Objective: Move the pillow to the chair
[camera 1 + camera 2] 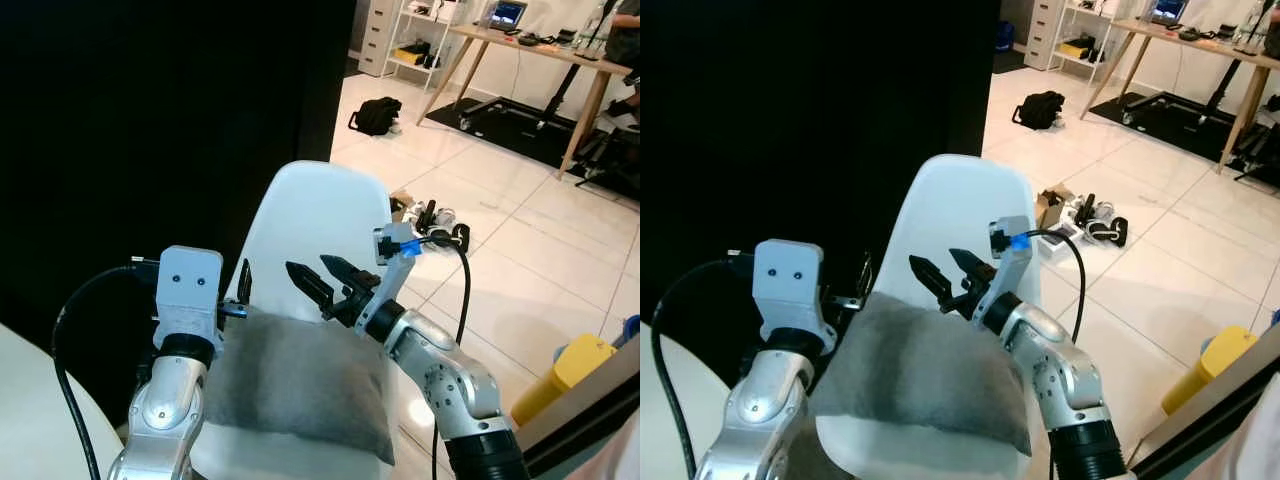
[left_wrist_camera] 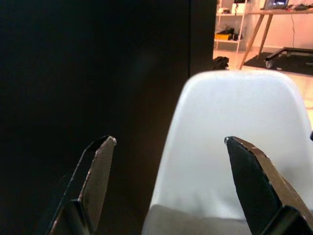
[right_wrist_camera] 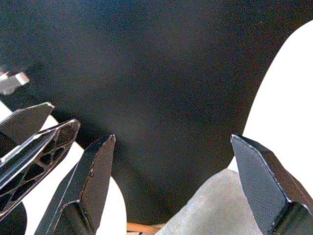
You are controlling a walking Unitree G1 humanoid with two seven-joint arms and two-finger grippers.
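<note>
A grey pillow (image 1: 295, 385) lies on the seat of a white chair (image 1: 315, 225), against its backrest. My left gripper (image 1: 240, 295) is at the pillow's upper left corner. The left wrist view shows this gripper (image 2: 168, 142) open, with the chair back (image 2: 234, 137) and the pillow's edge (image 2: 195, 223) beyond its fingers. My right gripper (image 1: 308, 265) hovers open just above the pillow's upper edge, pointing left. Nothing is between its fingers. In the right wrist view the pillow (image 3: 215, 205) lies below the open right gripper (image 3: 171, 139).
A black panel (image 1: 150, 130) stands behind and left of the chair. A white table edge (image 1: 30, 410) is at the lower left. On the tiled floor lie shoes and clutter (image 1: 440, 215), a black bag (image 1: 378, 115) and a yellow object (image 1: 560, 375). A wooden desk (image 1: 520, 50) stands far back.
</note>
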